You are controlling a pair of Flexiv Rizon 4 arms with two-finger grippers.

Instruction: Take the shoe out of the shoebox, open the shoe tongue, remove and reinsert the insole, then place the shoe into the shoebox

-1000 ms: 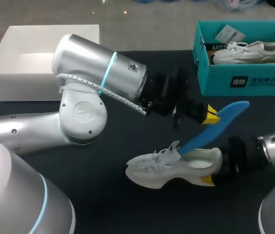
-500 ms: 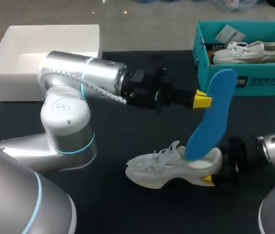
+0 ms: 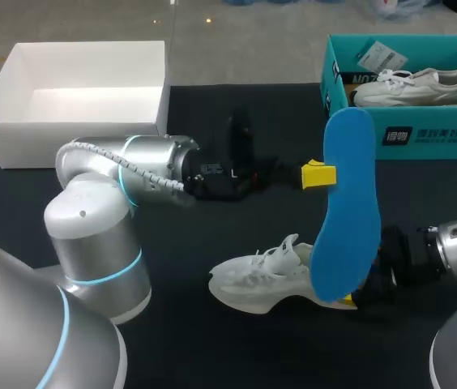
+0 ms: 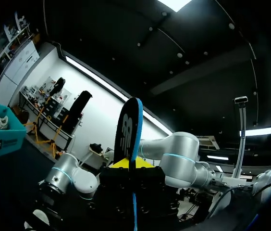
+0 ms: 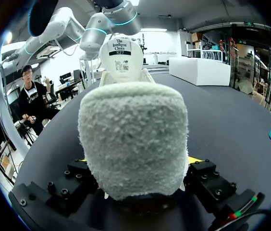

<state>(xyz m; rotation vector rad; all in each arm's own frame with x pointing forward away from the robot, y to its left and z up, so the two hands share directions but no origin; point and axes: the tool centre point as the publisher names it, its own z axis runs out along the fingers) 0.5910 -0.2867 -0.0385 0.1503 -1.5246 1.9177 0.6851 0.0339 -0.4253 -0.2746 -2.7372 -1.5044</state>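
Insole [image 3: 346, 211], upright over the shoe [image 3: 261, 279], sits clamped in left pincer [image 3: 318, 174]; right pincer [image 3: 345, 300] grips the shoe's heel on tabletop [image 3: 172, 324].

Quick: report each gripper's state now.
Left gripper: shut on the flat blue foam insole.
Right gripper: shut on the white knit shoe, at its heel.

We note flat black matte table [image 3: 237, 352]; far edge straight across head view; soft sheen in right wrist view.
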